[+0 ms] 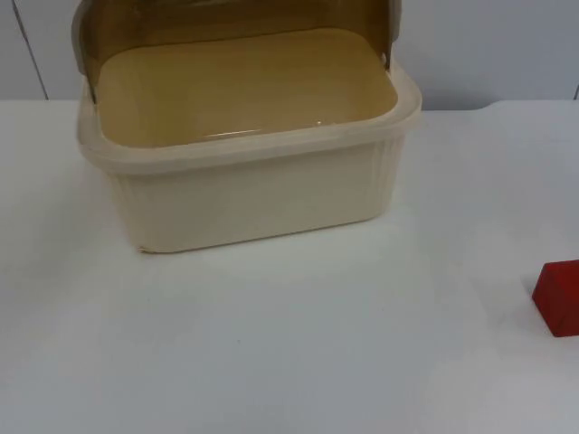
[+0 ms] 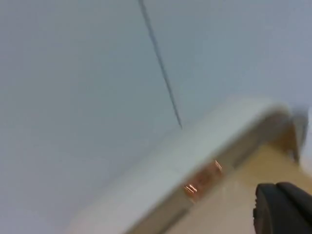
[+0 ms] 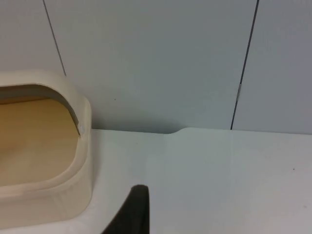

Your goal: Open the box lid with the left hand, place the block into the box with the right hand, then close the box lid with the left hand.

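Observation:
A cream plastic box (image 1: 262, 203) stands at the back of the table, left of centre. Its brown see-through lid (image 1: 235, 18) is tipped up at the rear, and the inside of the box looks bare. A red block (image 1: 559, 297) lies on the table at the far right, cut by the picture's edge. My left gripper (image 2: 285, 207) is clear of the box's rim (image 2: 195, 156), blurred by motion. My right gripper (image 3: 134, 212) is held back from the box (image 3: 73, 195), out of the top camera's view.
The grey partition wall (image 3: 156, 63) rises right behind the box. The white table top (image 1: 298, 344) stretches in front of the box and across to the block.

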`<state>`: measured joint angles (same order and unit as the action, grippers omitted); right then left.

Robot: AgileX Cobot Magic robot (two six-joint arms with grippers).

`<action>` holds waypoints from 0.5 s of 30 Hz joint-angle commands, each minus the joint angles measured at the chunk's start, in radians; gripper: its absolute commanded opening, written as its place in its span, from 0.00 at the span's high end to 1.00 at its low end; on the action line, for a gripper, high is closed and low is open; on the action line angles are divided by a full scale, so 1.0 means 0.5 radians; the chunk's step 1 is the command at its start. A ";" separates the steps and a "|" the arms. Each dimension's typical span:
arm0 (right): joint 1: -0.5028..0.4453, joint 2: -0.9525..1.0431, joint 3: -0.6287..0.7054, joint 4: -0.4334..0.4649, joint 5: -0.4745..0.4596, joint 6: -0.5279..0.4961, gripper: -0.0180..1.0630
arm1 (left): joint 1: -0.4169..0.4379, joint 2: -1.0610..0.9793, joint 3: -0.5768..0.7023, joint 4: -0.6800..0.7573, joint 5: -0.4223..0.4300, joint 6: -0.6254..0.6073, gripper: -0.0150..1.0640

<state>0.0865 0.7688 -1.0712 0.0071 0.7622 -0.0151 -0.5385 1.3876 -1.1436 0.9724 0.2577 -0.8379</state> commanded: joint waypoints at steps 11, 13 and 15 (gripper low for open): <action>0.008 -0.007 -0.012 -0.014 -0.071 0.030 0.12 | 0.818 -0.404 0.087 -1.305 0.303 0.894 0.99; 0.008 -0.007 -0.012 -0.014 -0.082 0.030 0.12 | 0.831 -0.404 0.087 -1.309 0.359 0.899 0.99; 0.008 -0.007 -0.012 -0.014 -0.091 0.030 0.12 | 0.835 -0.404 0.087 -1.309 0.359 0.899 0.99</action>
<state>0.0865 0.7688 -1.0712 0.0000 0.7342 0.0000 -0.1248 1.1907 -1.1001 0.3380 0.4312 -0.4072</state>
